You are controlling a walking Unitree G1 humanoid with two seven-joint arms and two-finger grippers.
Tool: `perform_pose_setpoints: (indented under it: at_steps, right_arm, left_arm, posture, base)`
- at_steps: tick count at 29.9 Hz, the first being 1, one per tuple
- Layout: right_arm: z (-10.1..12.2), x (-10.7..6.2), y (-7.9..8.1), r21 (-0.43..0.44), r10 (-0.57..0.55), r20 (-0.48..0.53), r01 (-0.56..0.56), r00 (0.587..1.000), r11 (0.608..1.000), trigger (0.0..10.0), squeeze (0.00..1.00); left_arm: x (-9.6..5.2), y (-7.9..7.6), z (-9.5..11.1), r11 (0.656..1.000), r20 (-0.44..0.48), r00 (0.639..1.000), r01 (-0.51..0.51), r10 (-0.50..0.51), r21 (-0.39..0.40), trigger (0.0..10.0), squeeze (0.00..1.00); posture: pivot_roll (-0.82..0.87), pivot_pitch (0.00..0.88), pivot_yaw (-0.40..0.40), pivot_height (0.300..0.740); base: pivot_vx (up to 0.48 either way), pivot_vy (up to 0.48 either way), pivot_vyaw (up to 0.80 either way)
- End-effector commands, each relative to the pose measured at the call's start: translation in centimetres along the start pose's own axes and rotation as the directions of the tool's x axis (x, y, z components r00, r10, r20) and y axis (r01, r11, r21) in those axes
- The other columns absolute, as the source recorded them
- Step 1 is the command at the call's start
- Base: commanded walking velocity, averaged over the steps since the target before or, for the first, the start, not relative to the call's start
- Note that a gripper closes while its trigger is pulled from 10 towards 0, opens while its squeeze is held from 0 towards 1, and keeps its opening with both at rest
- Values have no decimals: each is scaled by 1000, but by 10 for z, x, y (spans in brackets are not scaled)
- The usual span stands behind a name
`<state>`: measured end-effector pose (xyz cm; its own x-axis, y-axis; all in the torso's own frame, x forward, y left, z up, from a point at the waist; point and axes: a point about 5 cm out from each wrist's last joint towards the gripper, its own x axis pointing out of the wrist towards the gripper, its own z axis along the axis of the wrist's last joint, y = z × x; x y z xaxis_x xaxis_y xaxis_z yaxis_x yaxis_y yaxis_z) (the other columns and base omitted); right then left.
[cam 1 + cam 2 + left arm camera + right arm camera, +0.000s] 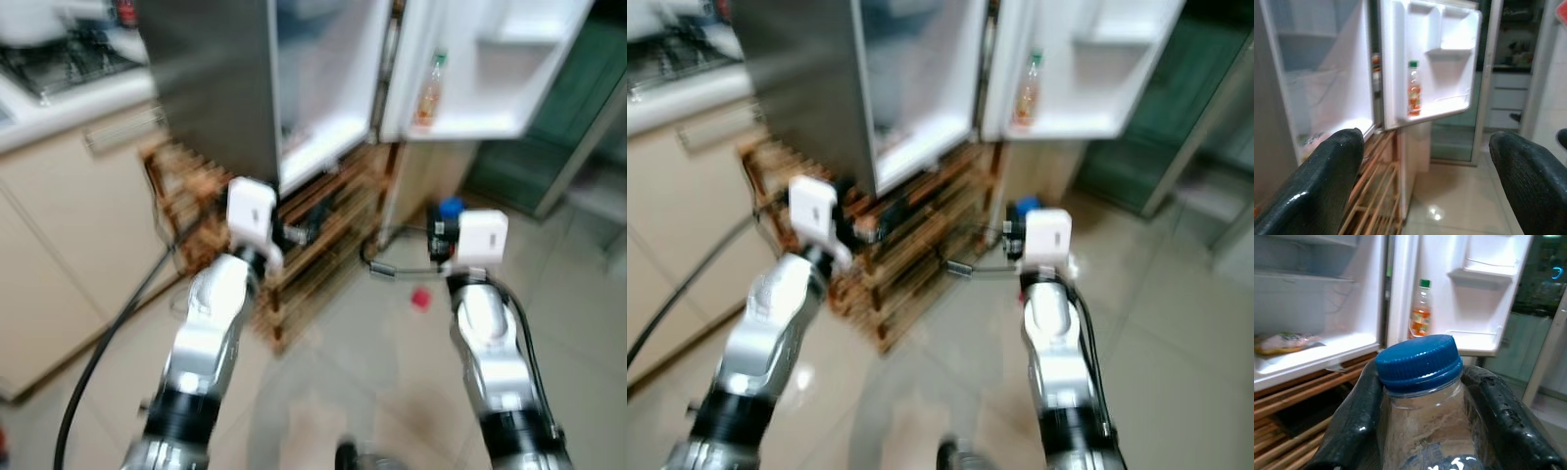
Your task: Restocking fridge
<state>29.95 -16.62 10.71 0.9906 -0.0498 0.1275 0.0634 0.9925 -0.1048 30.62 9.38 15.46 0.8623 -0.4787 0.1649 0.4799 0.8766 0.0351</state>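
Carrying one clear bottle (1422, 431) with blue cap, clamped by our right end effector (1420, 396) just below the cap, short of the open fridge (323, 88). Judged rigid, smooth, possibly slippery, moderately heavy. Left end effector (1425, 171) spread, holding nothing.

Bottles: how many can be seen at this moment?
2. A clear blue-capped bottle is held in the right claw; an orange bottle stands in the fridge door shelf. Others may be hidden.
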Motion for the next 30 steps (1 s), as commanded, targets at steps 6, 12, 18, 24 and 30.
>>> perform_pose_setpoints:
  at_steps: [6,12,18,24,30]
  right_arm:
    - [14,6,6,-20,33,71,-31,997,999,0,0]
    - [14,7,4,-38,41,79,-38,996,999,0,0]
    - [10,4,-1,-53,22,57,-19,998,998,0,0]
    - [6,0,-5,-64,7,49,-4,999,998,0,0]
    - [-2,-11,-20,-89,-41,33,43,999,995,0,0]
  left_arm:
    - [-1,0,1,999,8,1000,18,-19,29,10000,0]
    - [-1,-5,3,999,32,998,46,-47,16,10000,0]
    - [0,-4,-1,999,13,999,49,-50,14,10000,0]
    - [-8,20,-26,986,-118,985,-137,126,-91,10000,0]
    - [-30,29,-52,976,-218,962,-190,164,-102,10000,0]
  posture:
    - [-114,0,4,740]
    - [-122,0,-4,740]
    - [-132,0,2,740]
    - [-143,0,18,740]
    - [-142,0,18,740]
  base:
    - [480,0,0]
    - [476,0,0]
    - [465,0,-267]
    - [465,0,-800]
    - [464,0,-800]
